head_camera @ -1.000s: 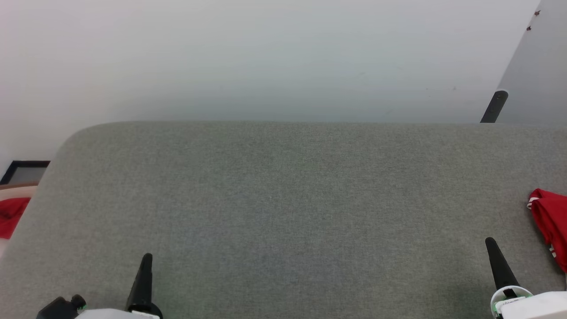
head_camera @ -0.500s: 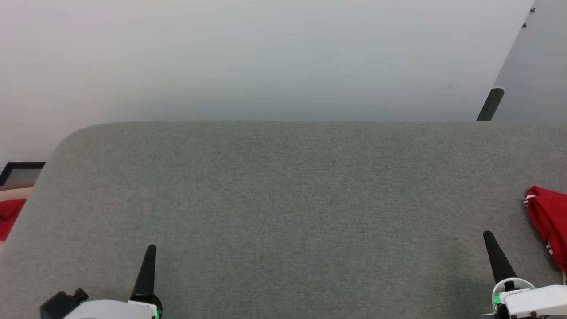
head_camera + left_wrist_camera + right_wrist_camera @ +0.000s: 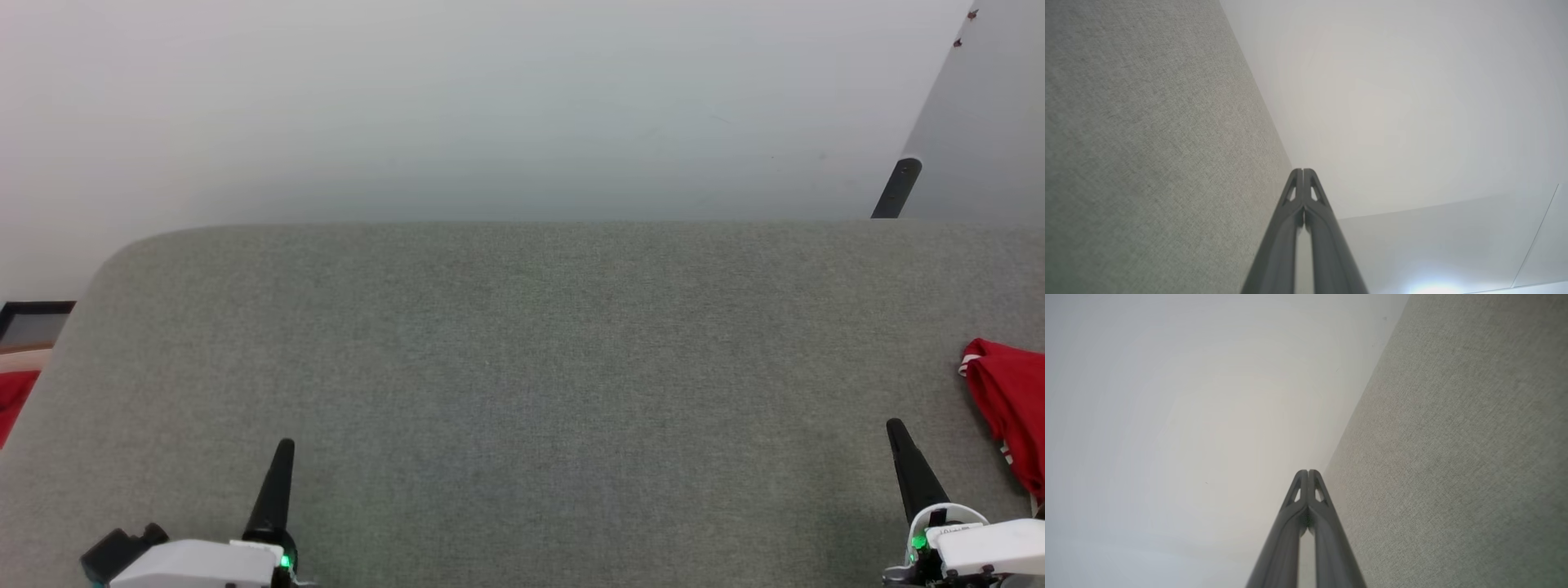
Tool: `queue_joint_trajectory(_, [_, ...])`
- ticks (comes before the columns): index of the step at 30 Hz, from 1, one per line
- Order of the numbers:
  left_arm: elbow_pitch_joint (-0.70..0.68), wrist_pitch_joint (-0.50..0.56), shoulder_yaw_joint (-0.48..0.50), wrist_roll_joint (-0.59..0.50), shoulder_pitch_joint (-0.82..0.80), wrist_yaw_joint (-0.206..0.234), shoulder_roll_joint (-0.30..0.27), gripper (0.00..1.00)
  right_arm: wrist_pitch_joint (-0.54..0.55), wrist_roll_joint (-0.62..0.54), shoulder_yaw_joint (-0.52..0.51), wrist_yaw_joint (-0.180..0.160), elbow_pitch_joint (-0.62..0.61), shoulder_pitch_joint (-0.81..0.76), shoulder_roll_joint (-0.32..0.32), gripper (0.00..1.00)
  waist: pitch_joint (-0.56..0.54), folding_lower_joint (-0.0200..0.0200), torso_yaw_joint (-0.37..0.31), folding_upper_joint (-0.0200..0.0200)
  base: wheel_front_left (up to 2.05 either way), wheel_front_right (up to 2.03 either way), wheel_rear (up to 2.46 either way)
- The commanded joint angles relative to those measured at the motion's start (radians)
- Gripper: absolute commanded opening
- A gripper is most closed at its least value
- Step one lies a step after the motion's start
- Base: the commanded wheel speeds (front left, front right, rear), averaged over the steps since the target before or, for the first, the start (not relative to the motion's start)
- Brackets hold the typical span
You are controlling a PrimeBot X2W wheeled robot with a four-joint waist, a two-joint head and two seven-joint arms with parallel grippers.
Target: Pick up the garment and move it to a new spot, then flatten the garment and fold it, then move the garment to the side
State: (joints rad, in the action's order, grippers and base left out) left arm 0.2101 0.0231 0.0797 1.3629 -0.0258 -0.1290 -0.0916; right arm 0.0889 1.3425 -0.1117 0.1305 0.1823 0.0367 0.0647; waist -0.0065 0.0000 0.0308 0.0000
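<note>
Pointing forward over the grey counter [image 3: 522,343], the left claw [image 3: 283,447] and the right claw [image 3: 895,428] are both pinched tight, holding nothing. The garment [image 3: 1008,404] lies folded at the counter's far right, near the right claw but apart from it. The frame cuts it off, so I can't tell how much hangs over the edge. The risk as I see it: a half-blind grab snags one layer and drags it off the side. A red patch [image 3: 11,400] beyond the left edge is too cropped to identify.
</note>
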Motion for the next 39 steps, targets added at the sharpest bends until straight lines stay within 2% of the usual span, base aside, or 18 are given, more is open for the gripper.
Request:
queue_joint_trajectory(1, [-0.001, 0.007, 0.006, 0.022, -0.022, -0.002, 0.001, 0.0, 0.004, 0.024, -0.002, 0.0, 0.0, 0.024, 0.0, 0.0, 0.0, 0.0, -0.001, 0.0, 0.0, 0.0, 0.0])
queue_joint_trajectory(39, [0.036, 0.083, 0.024, 0.256, -0.087, -0.003, 0.034, 0.0, 0.027, 0.268, -0.004, 0.0, 0.064, 0.08, -0.016, 0.0, 0.009, 0.0, -0.03, 0.0, 0.0, 0.0, 0.0])
